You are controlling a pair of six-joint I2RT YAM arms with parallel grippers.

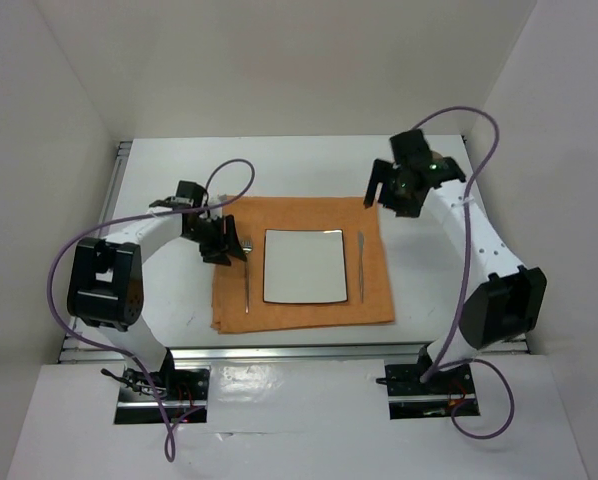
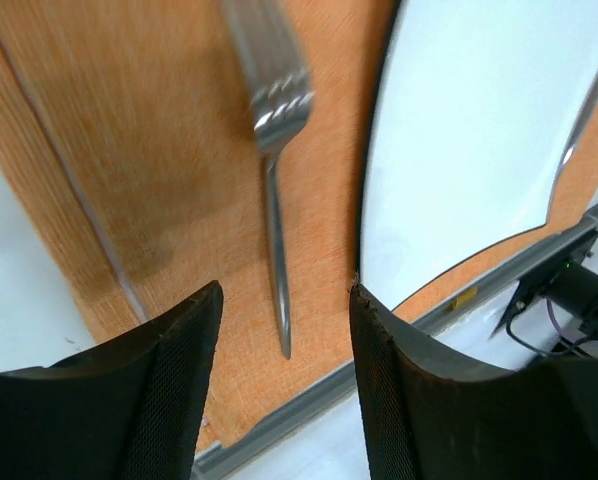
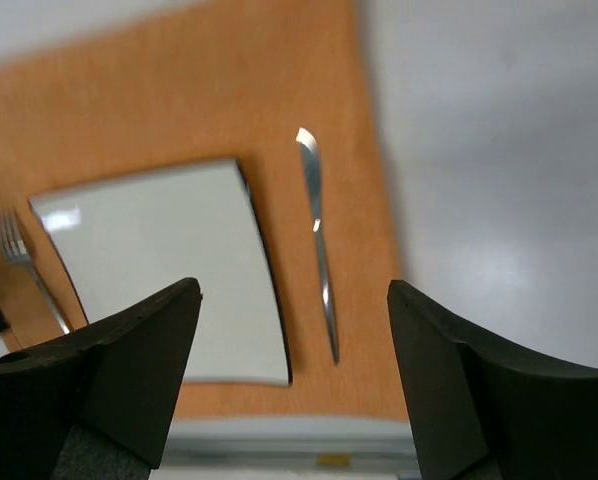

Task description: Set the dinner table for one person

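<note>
Between left fingers [image 2: 159, 400], part open and empty: fork [image 2: 272, 200], judged thin, stiff, slick; pinch mid-handle. Right fingers [image 3: 129, 370] spread, empty.

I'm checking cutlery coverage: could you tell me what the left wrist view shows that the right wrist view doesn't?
Left wrist only: the fork down to its handle tip. Right wrist only: the knife end to end. Both: the orange cloth, the white plate, the fork's tines, bare dinner table, and open jaws in the foreground.
</note>
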